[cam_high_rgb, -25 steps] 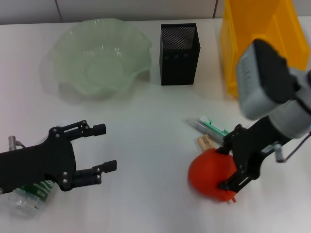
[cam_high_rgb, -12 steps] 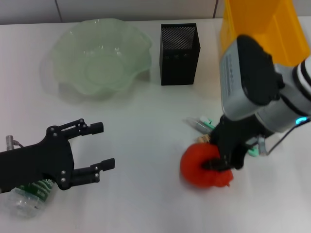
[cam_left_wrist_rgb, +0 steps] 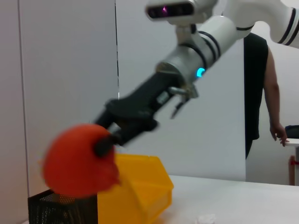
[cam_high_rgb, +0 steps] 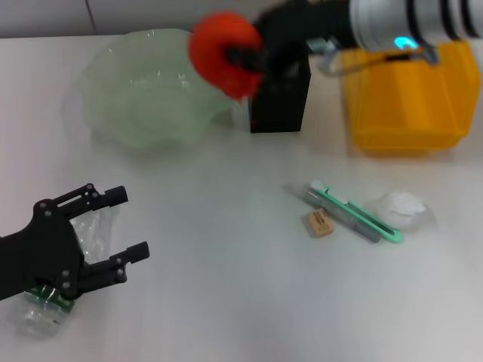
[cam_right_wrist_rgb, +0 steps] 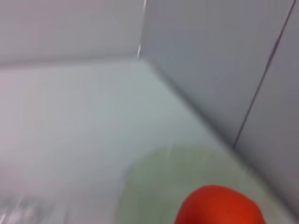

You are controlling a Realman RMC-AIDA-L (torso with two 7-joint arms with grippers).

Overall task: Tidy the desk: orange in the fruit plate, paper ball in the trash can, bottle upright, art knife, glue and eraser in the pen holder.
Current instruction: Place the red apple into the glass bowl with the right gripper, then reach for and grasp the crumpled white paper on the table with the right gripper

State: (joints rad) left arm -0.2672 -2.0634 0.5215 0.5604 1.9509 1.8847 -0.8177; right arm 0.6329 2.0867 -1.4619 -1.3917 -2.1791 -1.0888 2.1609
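Right gripper: clamping the orange and carrying it in the air near the bench's far edge, over the right rim of the fruit plate, with the pen holder just beside it. Looks to me like it's about to drop it in, but it isn't released yet.
Left gripper: hanging around the bench's near left corner with fingers spread, gripping nothing, sitting just over the bottle.
Orange: off the bench, in the jaws, so I'd call this one nearly done, not done.
Bottle: lying on its side at the near left corner, partly hidden under the left arm. Needing standing up.
Paper ball: sitting on the bench toward the right edge, well apart from the yellow trash can at the far right corner. Not binned.
Art knife, glue, eraser: all lying together on the bench right of the middle, knife and glue side by side, eraser just beside them. None in the pen holder.
Progress: I'm guessing roughly one item of six is getting sorted; five are waiting.
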